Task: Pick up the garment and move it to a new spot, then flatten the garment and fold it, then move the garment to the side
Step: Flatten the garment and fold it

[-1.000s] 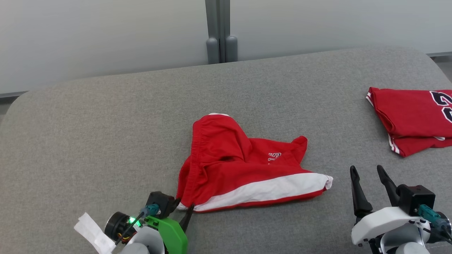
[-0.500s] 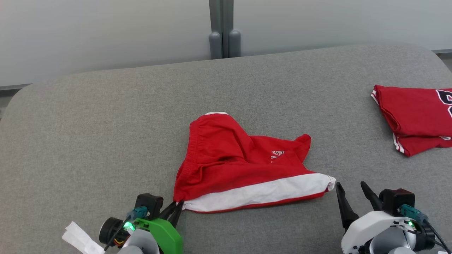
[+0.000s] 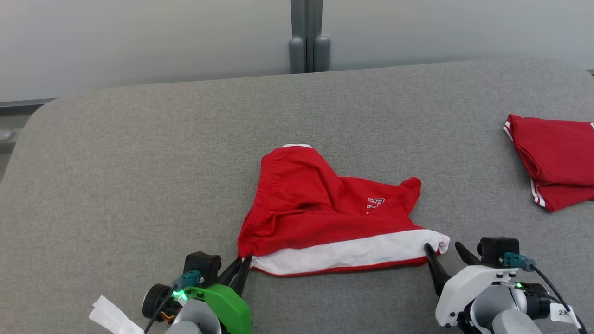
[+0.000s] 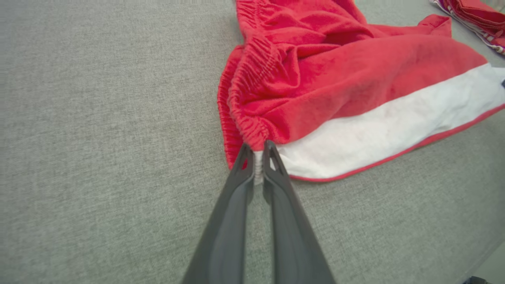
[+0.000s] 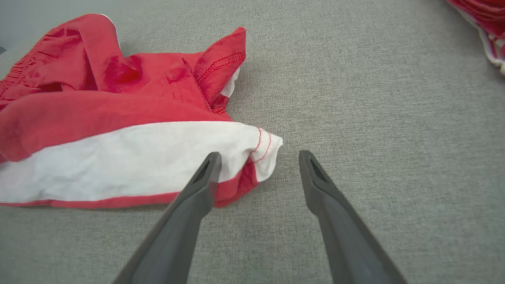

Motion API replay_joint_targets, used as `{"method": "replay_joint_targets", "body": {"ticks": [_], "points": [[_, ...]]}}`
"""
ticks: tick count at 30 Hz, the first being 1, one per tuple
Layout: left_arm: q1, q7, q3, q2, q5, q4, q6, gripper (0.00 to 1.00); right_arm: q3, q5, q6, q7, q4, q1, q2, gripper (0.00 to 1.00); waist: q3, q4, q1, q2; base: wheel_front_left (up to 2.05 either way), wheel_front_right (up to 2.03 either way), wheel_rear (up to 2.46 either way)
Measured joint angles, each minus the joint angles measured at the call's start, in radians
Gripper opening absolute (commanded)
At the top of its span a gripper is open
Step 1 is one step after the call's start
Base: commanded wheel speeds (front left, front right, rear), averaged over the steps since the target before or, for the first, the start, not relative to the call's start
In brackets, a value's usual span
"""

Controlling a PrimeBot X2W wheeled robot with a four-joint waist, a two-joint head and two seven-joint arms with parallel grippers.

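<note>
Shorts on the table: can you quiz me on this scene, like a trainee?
1. True or false: the left hand is shut on the shorts.
2. The right hand is: A) open at the white hem's corner; B) shut on the hem; C) lifting the shorts.
3. What lies at the table's right edge?
Key: 1 true; 2 A; 3 a folded red garment.
</note>
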Motion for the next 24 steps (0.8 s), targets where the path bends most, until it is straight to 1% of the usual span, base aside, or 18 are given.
{"method": "replay_joint_targets", "body": {"ticks": [1, 2, 3, 4, 5, 6, 7, 8, 10, 14, 18, 22, 24], "points": [[0.0, -0.003, 0.001, 0.0, -0.001, -0.002, 0.0, 0.0, 0.004, 0.004, 0.0, -0.001, 0.012, -0.006, -0.002, 0.82, -0.001, 0.002, 0.0, 0.0, 0.0, 0.0, 0.0], [0.001, -0.007, 0.003, -0.001, -0.003, -0.006, 0.002, 0.0, 0.009, 0.009, 0.0, -0.004, 0.021, -0.013, -0.004, 0.71, -0.002, 0.005, 0.0, 0.0, 0.0, 0.0, 0.0], [0.002, -0.01, 0.006, -0.002, -0.009, -0.009, 0.005, 0.0, 0.016, 0.018, 0.0, -0.007, 0.028, -0.019, -0.007, 0.5, -0.004, 0.007, 0.0, 0.0, 0.0, 0.0, 0.0], [0.004, -0.012, 0.008, -0.002, -0.01, -0.013, 0.006, 0.0, 0.022, 0.026, 0.0, -0.007, 0.034, -0.022, -0.009, 0.47, -0.006, 0.008, 0.0, 0.0, 0.0, 0.0, 0.0], [0.006, -0.011, 0.01, -0.002, -0.014, -0.016, 0.008, 0.0, 0.03, 0.031, 0.0, -0.008, 0.04, -0.027, -0.012, 0.38, -0.008, 0.01, 0.0, 0.0, 0.0, 0.0, 0.0], [0.008, -0.011, 0.01, -0.003, -0.017, -0.02, 0.009, 0.0, 0.04, 0.042, 0.0, -0.008, 0.046, -0.031, -0.016, 0.34, -0.01, 0.011, 0.0, 0.0, 0.0, 0.0, 0.0], [0.011, -0.011, 0.011, -0.002, -0.018, -0.023, 0.01, 0.0, 0.045, 0.052, 0.0, -0.009, 0.049, -0.034, -0.018, 0.24, -0.012, 0.012, 0.0, 0.0, 0.0, 0.0, 0.0], [0.014, -0.008, 0.011, -0.002, -0.019, -0.026, 0.012, 0.0, 0.052, 0.061, 0.0, -0.008, 0.054, -0.038, -0.023, 0.19, -0.014, 0.013, 0.0, 0.0, 0.0, 0.0, 0.0], [0.019, -0.004, 0.011, -0.002, -0.021, -0.034, 0.017, 0.0, 0.067, 0.07, 0.0, -0.009, 0.069, -0.045, -0.039, 0.01, -0.019, 0.014, 0.0, 0.0, 0.0, 0.0, 0.0], [0.03, -0.005, 0.022, -0.007, -0.045, -0.05, 0.022, 0.0, 0.077, 0.08, 0.0, -0.035, 0.081, -0.059, -0.056, 0.0, -0.028, 0.016, 0.0, 0.0, 0.0, 0.0, 0.0], [0.058, -0.008, 0.061, -0.031, -0.116, -0.071, 0.025, 0.0, 0.081, 0.079, 0.0, -0.088, 0.076, -0.068, -0.064, 0.0, -0.043, 0.014, 0.0, 0.0, 0.0, 0.0, 0.0], [0.066, -0.008, 0.099, -0.05, -0.183, -0.123, 0.018, 0.0, 0.08, 0.074, 0.0, -0.152, 0.024, -0.075, -0.074, 0.0, -0.065, 0.01, 0.0, 0.0, 0.0, 0.0, 0.0], [0.063, -0.013, 0.109, -0.05, -0.191, -0.158, 0.017, 0.0, 0.073, 0.063, 0.0, -0.178, -0.016, -0.079, -0.077, 0.0, -0.075, 0.008, 0.0, 0.0, 0.0, 0.0, 0.0]]}}
